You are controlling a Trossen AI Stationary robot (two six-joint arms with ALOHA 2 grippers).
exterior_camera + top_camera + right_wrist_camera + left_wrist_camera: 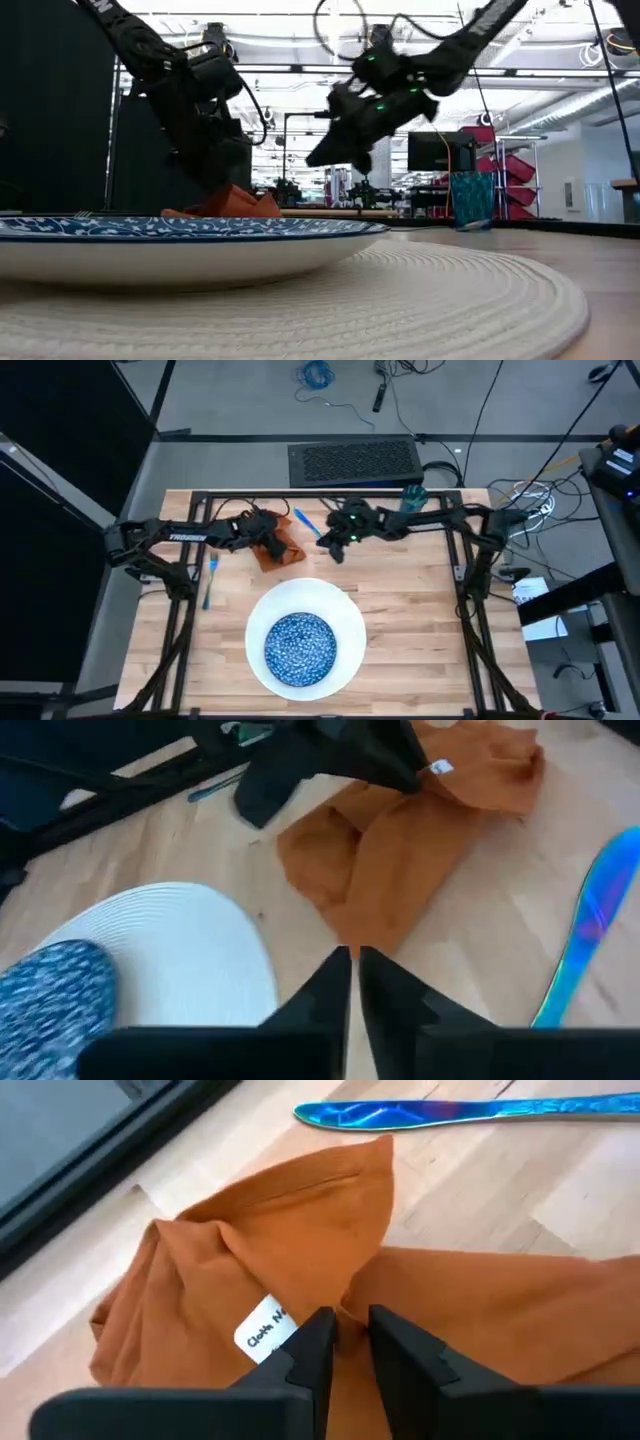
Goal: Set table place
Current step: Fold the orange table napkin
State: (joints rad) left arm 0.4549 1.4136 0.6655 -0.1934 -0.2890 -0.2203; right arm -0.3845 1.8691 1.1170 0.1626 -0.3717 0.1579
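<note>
The orange napkin (285,552) lies bunched on the table (420,610) at the far left of centre, with my left gripper (345,1320) shut on it. My right gripper (335,550) hangs shut just right of the napkin, above the wood, holding nothing (350,960). A light-blue knife (306,523) lies flat beyond the napkin. A light-blue fork (210,582) lies on the left. The blue speckled bowl (298,648) sits on the white round placemat (345,615) near the front. The teal cup (413,495) stands at the far edge. My left gripper pinches a raised fold of the napkin (350,1285) between its two fingers, beside the white label (262,1330). The fingers come from above, slanting in from the table's left. The rest of the cloth lies slack and crumpled on the wood.
Black rails (465,575) frame the tabletop on both sides and along the far edge. A dark perforated box (355,462) sits behind the table. Bare wood lies to the right of the placemat (420,640).
</note>
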